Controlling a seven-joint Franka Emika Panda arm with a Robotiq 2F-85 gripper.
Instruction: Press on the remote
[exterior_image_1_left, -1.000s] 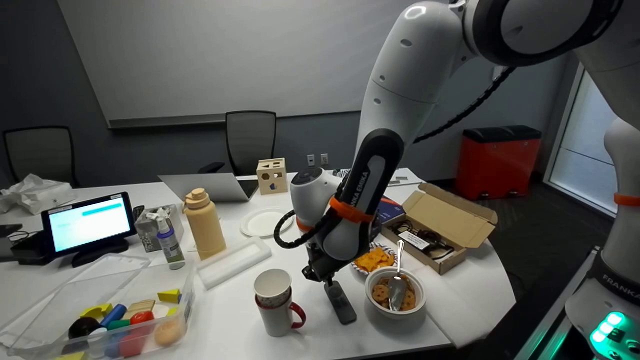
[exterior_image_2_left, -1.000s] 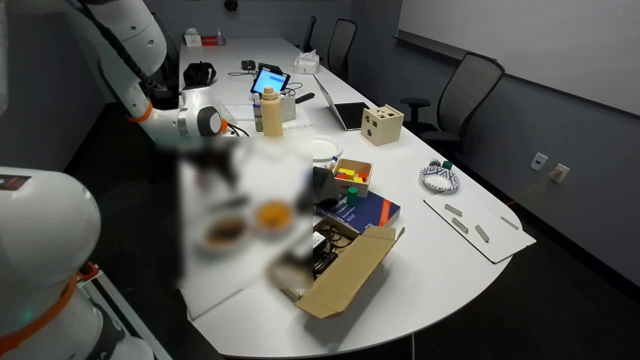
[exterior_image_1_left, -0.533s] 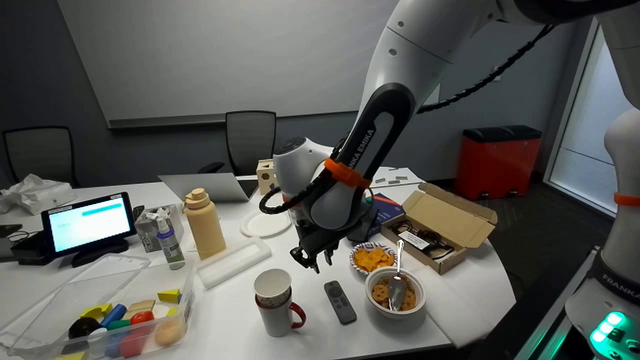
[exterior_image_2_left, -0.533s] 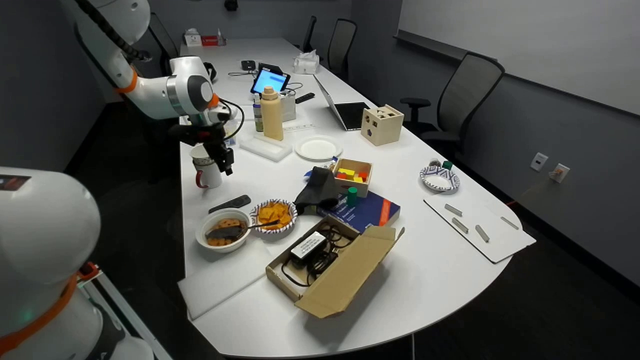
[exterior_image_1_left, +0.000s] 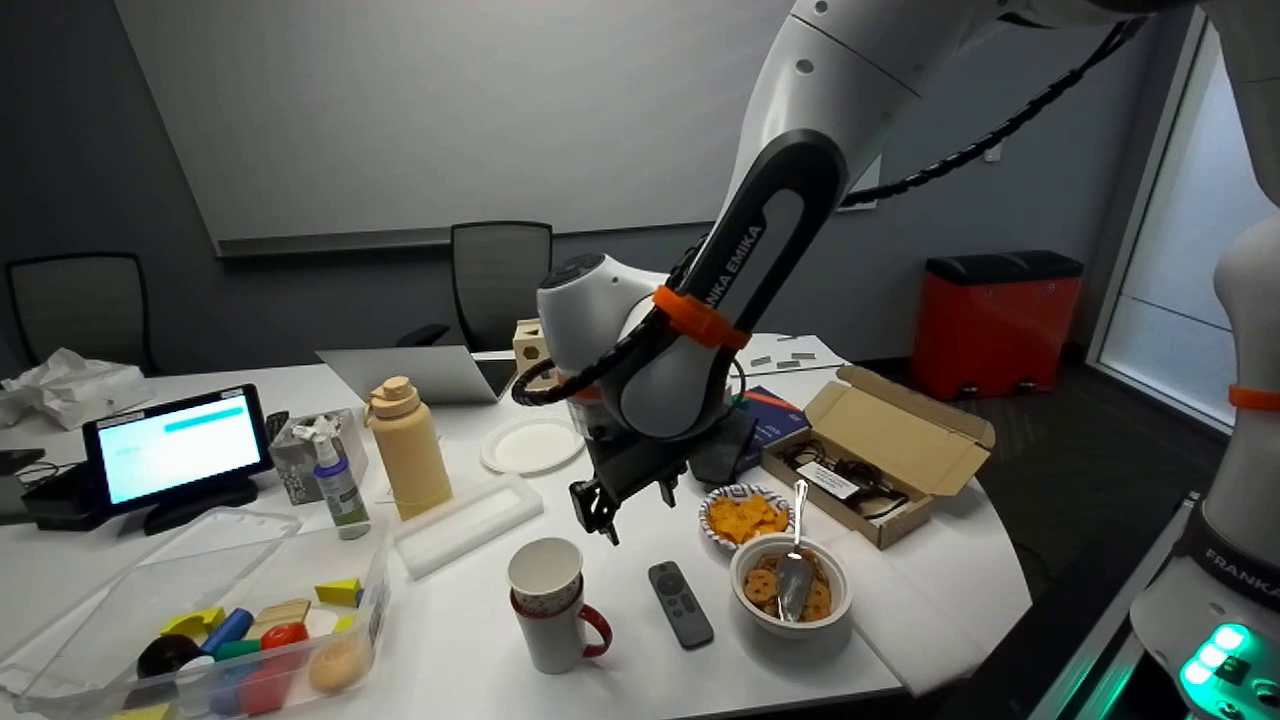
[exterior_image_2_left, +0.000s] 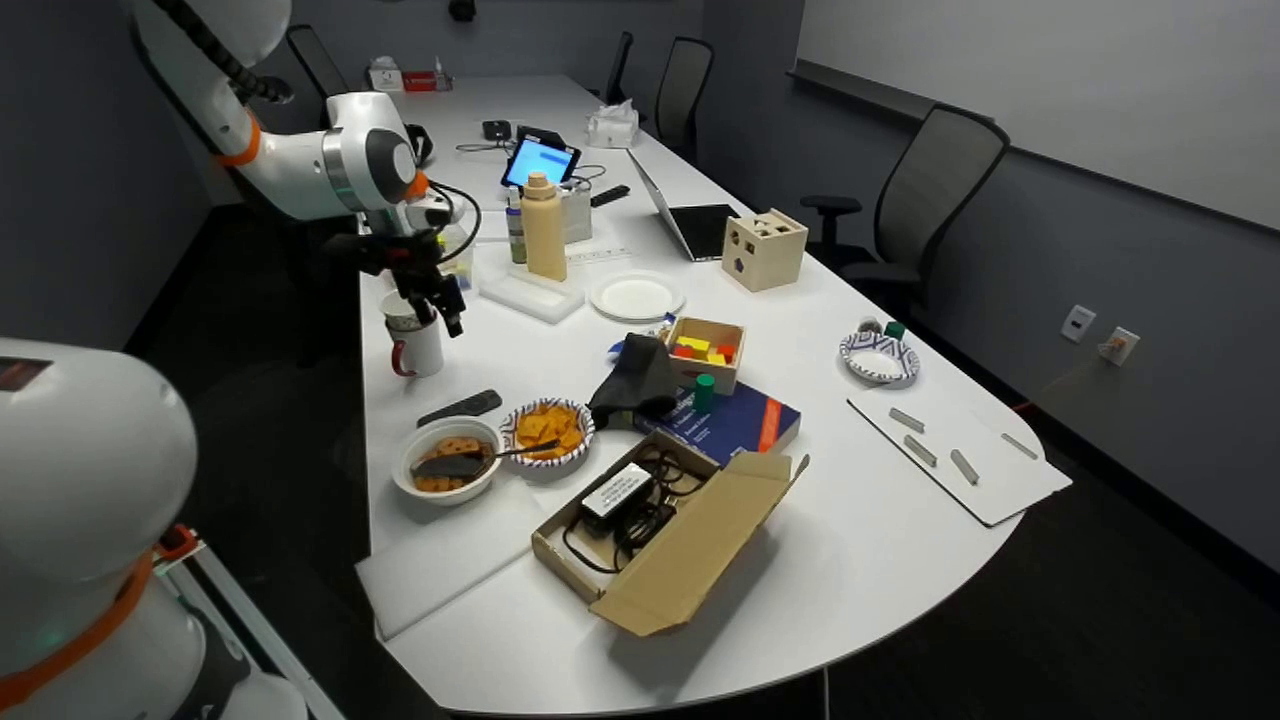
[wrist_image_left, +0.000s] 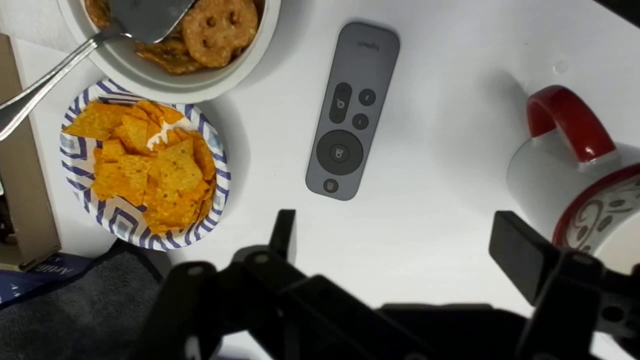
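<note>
The gripper (exterior_image_1_left: 640, 518) was down at one end of the remote (exterior_image_1_left: 681, 604) a second ago; now it's up and clear. In an exterior view the remote lies flat, off the handle side of the mug (exterior_image_1_left: 552, 640). In an exterior view the gripper hangs near the patterned cup (exterior_image_2_left: 396, 317) in the mug. In the wrist view its fingers (wrist_image_left: 283, 232) stand wide apart, holding nothing. I'd guess the press is done, though nothing I can see proves it; if not, one push is left.
</note>
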